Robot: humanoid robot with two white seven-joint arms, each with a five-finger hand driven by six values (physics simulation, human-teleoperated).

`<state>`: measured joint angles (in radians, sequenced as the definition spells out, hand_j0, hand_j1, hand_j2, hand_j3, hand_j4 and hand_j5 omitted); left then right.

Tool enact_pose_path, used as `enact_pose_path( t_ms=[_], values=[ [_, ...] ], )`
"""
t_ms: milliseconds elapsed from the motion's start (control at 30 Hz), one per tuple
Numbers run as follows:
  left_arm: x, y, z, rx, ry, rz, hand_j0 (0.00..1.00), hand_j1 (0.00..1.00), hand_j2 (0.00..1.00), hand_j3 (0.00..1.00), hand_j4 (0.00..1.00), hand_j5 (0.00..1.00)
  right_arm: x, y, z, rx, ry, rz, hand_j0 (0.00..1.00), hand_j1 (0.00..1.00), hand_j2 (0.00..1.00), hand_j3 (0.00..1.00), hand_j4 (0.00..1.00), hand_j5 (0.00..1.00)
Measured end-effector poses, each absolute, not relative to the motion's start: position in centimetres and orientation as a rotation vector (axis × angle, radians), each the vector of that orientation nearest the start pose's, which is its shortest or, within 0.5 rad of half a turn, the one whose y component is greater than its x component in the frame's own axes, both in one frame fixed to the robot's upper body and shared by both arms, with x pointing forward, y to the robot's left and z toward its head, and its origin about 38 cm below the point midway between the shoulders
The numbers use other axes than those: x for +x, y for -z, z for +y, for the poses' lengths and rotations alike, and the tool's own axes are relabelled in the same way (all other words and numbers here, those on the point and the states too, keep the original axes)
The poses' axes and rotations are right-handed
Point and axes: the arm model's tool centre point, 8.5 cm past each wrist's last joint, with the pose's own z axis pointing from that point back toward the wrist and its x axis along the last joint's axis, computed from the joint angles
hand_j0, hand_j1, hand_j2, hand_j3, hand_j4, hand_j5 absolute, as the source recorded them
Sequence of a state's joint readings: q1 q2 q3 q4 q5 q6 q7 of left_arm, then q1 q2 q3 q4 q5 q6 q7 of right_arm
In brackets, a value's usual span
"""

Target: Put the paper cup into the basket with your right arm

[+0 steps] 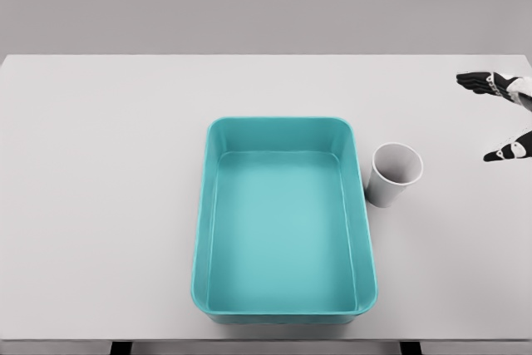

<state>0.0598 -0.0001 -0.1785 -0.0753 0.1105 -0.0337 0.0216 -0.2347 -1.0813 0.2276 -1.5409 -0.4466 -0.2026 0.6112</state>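
A white paper cup (395, 174) stands upright on a pale grey bench (100, 205), its open mouth facing up, just beside the right wall of a teal basket (362, 230) but outside it. The rectangular basket sits near the middle of the bench with nothing inside. At the picture's far right edge, the right robot hand (504, 118) reaches in over the bench, well apart from the cup; its dark-tipped fingers (475, 81) are spread wide from the thumb (505, 153) and hold nothing. Most of the hand and its arm are cut off by the frame. A plain grey wall runs behind the bench.
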Motion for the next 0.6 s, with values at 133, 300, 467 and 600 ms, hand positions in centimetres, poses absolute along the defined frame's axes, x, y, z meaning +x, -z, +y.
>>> enact_pose_path(
  t_ms=[133, 300, 467, 600],
  values=[
    [-0.9, 26.3, 26.9, 0.094, 0.069, -0.046, 1.00, 1.00, 1.00, 1.00, 1.00, 1.00, 37.6, -23.4, -42.4, -0.002, -1.194, -1.395, 1.00, 1.00, 1.00, 1.00, 1.00, 1.00],
    [-0.9, 26.3, 26.9, 0.095, 0.069, -0.046, 1.00, 1.00, 1.00, 1.00, 1.00, 1.00, 37.4, -21.6, -40.8, 0.061, -1.198, -1.398, 1.00, 1.00, 1.00, 1.00, 1.00, 1.00],
    [-0.9, 26.3, 26.9, 0.095, 0.069, -0.046, 1.00, 1.00, 1.00, 1.00, 1.00, 1.00, 37.0, -20.3, -39.9, 0.108, -1.199, -1.405, 1.00, 1.00, 1.00, 1.00, 1.00, 1.00],
    [-0.9, 26.3, 26.9, 0.095, 0.069, -0.046, 1.00, 1.00, 1.00, 1.00, 1.00, 1.00, 36.8, -19.8, -38.6, 0.149, -1.203, -1.432, 1.00, 1.00, 1.00, 1.00, 1.00, 1.00]
  ],
)
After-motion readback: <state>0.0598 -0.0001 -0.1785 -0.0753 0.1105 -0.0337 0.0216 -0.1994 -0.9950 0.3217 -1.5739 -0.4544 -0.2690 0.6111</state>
